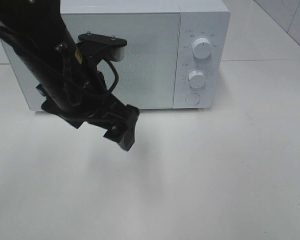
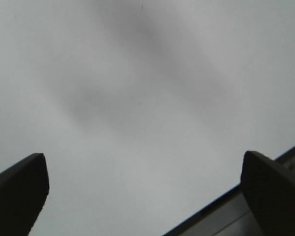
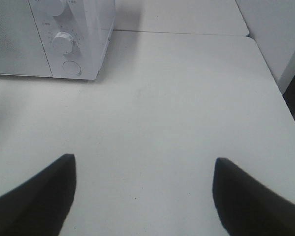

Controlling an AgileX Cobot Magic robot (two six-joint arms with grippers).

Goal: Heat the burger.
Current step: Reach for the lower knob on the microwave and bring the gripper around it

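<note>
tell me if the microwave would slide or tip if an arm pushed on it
The microwave is a wide, low box sitting flat on the table, so it probably won't tip. It looks bulky and likely heavy, so a light nudge should hardly shift it. The table looks smooth, so a firm push might slide it back.

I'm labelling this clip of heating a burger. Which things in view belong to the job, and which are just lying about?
For the job: microwave, door shut; upper knob; lower knob; button; left gripper, open; right gripper, part open. Burger not in view.
Lying about: nothing loose shows; only the table.
</note>
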